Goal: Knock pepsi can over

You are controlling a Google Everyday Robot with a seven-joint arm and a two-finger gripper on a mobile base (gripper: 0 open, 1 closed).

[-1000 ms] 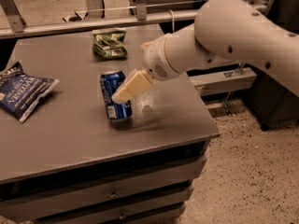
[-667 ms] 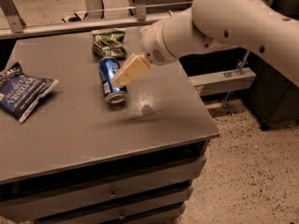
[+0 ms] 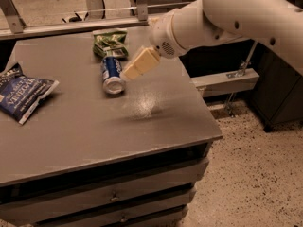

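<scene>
The pepsi can (image 3: 112, 74), dark blue with a silver bottom, lies on its side on the grey table (image 3: 94, 126), its bottom facing the front. My gripper (image 3: 137, 65), with cream-coloured fingers, hangs just right of the can, a little above the tabletop, at the end of the large white arm (image 3: 222, 13) that reaches in from the upper right.
A green snack packet (image 3: 110, 45) lies just behind the can. A blue chip bag (image 3: 22, 94) lies at the table's left edge. The table's right edge drops to a speckled floor. Drawers sit below the front edge.
The arm and gripper have moved up and back from the table's middle. The can has tipped over toward the back, nearer the green packet.
</scene>
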